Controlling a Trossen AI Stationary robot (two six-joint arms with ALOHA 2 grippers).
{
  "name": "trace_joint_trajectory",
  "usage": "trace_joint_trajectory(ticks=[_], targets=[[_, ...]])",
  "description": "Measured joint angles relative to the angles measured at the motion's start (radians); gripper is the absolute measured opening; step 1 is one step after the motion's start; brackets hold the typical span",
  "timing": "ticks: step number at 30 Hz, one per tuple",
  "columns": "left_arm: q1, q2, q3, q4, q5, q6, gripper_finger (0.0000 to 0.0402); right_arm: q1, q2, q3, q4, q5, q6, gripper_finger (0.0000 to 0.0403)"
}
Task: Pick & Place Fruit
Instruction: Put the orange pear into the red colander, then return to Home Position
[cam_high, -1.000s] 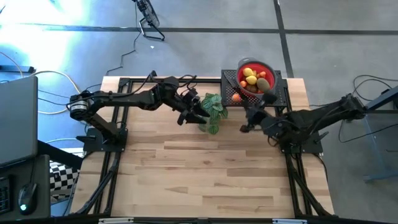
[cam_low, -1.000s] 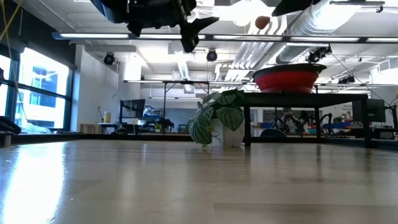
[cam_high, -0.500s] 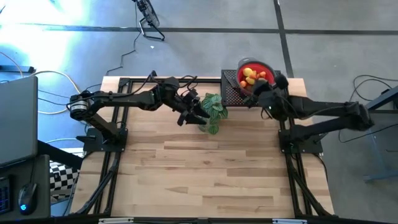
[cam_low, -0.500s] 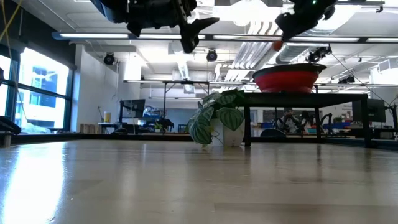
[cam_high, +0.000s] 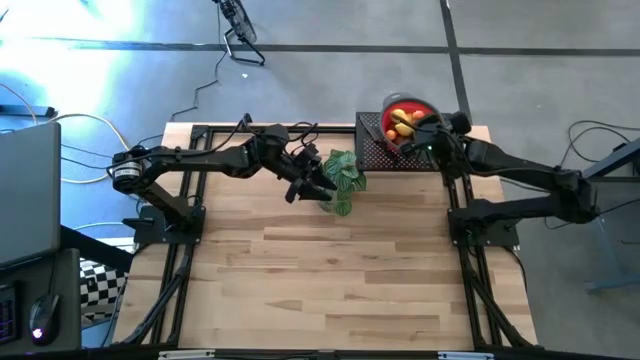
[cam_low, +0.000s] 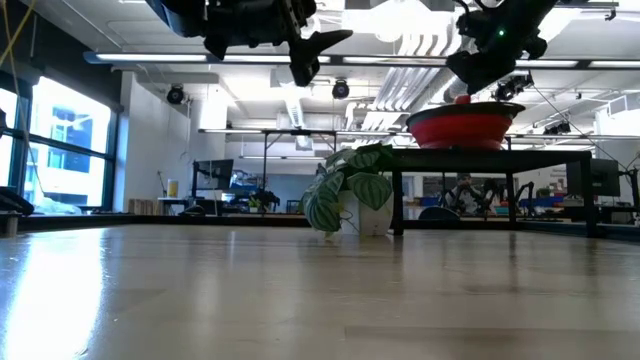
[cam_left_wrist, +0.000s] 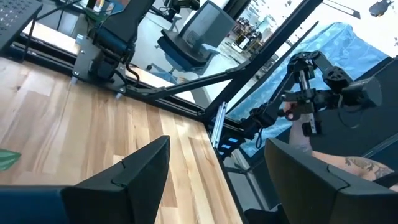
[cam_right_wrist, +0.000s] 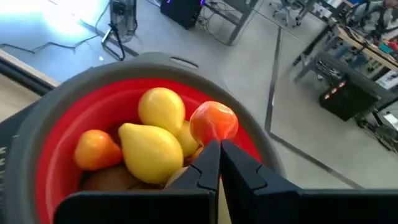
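A round red bowl with a grey rim (cam_high: 386, 104) stands on a black rack (cam_high: 372, 153) at the table's far edge. It holds yellow lemons (cam_right_wrist: 149, 152) and an orange piece (cam_right_wrist: 95, 149). My right gripper (cam_right_wrist: 219, 149) hovers over the bowl (cam_low: 460, 128), shut on a small red-orange fruit (cam_right_wrist: 213, 121). It shows in the high view (cam_high: 413, 137) and in the low view (cam_low: 472, 85). My left gripper (cam_high: 318, 186) hangs open and level beside the green plant sprig (cam_high: 343, 175), with nothing between its fingers (cam_left_wrist: 146, 165). My right gripper pinches the red-orange fruit by its near lower edge (cam_right_wrist: 214, 138) between its two fingertips. The fingers slant down from the table's right side. The fruit is lifted clear, just above the fruits in the bowl and near the bowl's rim (cam_low: 462, 98).
The potted plant (cam_low: 345, 195) stands on the table just left of the rack (cam_low: 490, 155). Bare wooden tabletop (cam_high: 330, 270) stretches from there to the near edge. Black frame rails (cam_high: 185, 250) run along both sides.
My right gripper has swung from beside the plant, in front of the rack, toward the table's far edge and now hangs over the bowl. It has turned and tipped downward on the way, staying shut on the red-orange fruit, which went with it.
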Motion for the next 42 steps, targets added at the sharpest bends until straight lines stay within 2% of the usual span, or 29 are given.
trace_joint_trajectory(ticks=[5, 9, 14, 18, 23, 27, 31, 34, 38, 42], targets=[[0.0, 0.0, 0.0, 0.002, 0.0, 0.034, 0.0257, -0.005, 0.0, 0.0, 0.002, -0.03, -0.028, 0.0015], [0.0, 0.0, 0.0, 0.003, -0.003, 0.037, 0.0257, -0.005, 0.0, 0.0, 0.007, -0.045, -0.03, 0.0068], [0.0, 0.0, 0.0, 0.003, -0.005, 0.042, 0.0257, 0.011, 0.0, 0.001, 0.034, 0.024, -0.028, 0.0143], [0.0, 0.0, 0.0, 0.003, -0.009, 0.095, 0.0257, 0.052, -0.02, 0.001, 0.076, -0.021, -0.026, 0.0162], [0.0, 0.0, 0.0, -0.001, -0.096, 0.192, 0.0257, 0.139, -0.05, 0.001, 0.14, -0.195, -0.026, 0.0136], [0.0, 0.0, 0.0, -0.017, -0.217, 0.28, 0.0257, 0.197, -0.061, 0.001, 0.15, -0.333, -0.026, 0.0092], [0.0, 0.0, 0.0, -0.078, -0.357, 0.362, 0.0247, 0.239, -0.06, 0.002, 0.15, -0.413, -0.018, 0.0045], [0.0, 0.0, 0.0, -0.122, -0.41, 0.403, 0.0222, 0.262, -0.06, 0.001, 0.151, -0.447, 0.001, 0.0012], [0.0, 0.001, -0.001, -0.137, -0.412, 0.415, 0.0176, 0.293, -0.059, 0.001, 0.197, -0.45, 0.049, 0.0005], [0.0, 0.001, -0.001, -0.061, -0.409, 0.43, 0.0124, 0.341, -0.056, 0.001, 0.25, -0.485, 0.061, 0.0003]])
